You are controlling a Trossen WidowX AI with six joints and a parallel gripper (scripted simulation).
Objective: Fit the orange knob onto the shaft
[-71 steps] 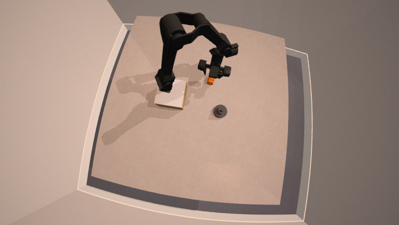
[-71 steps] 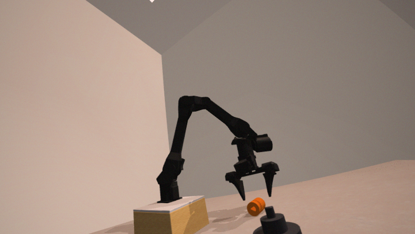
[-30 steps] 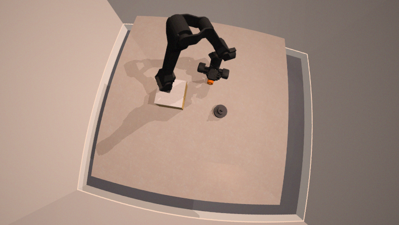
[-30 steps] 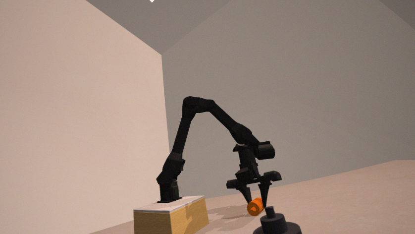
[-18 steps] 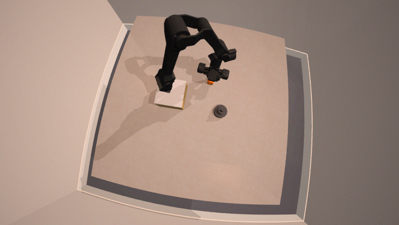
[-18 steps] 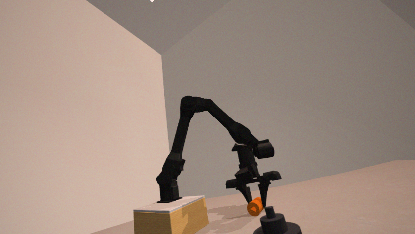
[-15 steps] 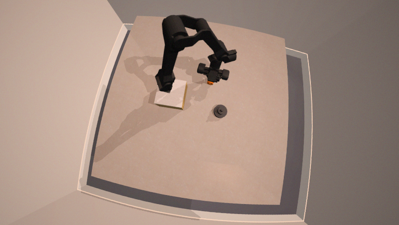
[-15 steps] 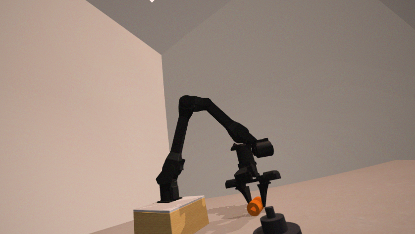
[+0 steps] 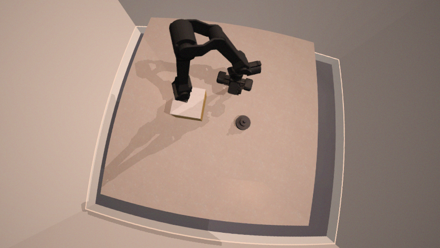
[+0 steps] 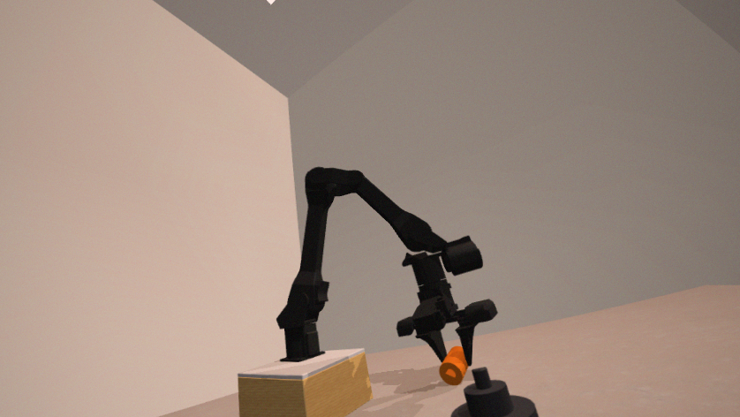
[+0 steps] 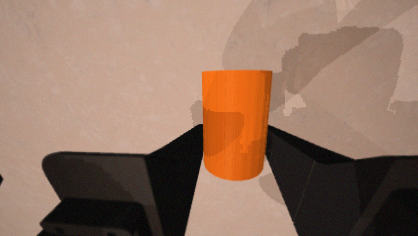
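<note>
The orange knob point(image 10: 456, 354) point(image 11: 237, 97) lies on its side at table level, its round end with the D-shaped hole facing the exterior camera. My gripper point(image 10: 456, 362) point(image 11: 232, 130) is shut on the knob, one finger against each side. In the top view the gripper body hides the knob. The round dark pedestal point(image 9: 239, 125) point(image 10: 489, 399) stands apart from the gripper, below it in the top view. Its shaft point(image 9: 244, 122) point(image 10: 481, 379) points up, bare. The shaft's flat side cannot be made out.
The arm's base stands on a wooden block with a white top point(image 9: 194, 107) point(image 10: 331, 380), left of the pedestal in the top view. The tabletop point(image 9: 184, 172) has a dark border and a pale raised rim point(image 9: 337, 138) beyond it. Arm shadows fall across the table.
</note>
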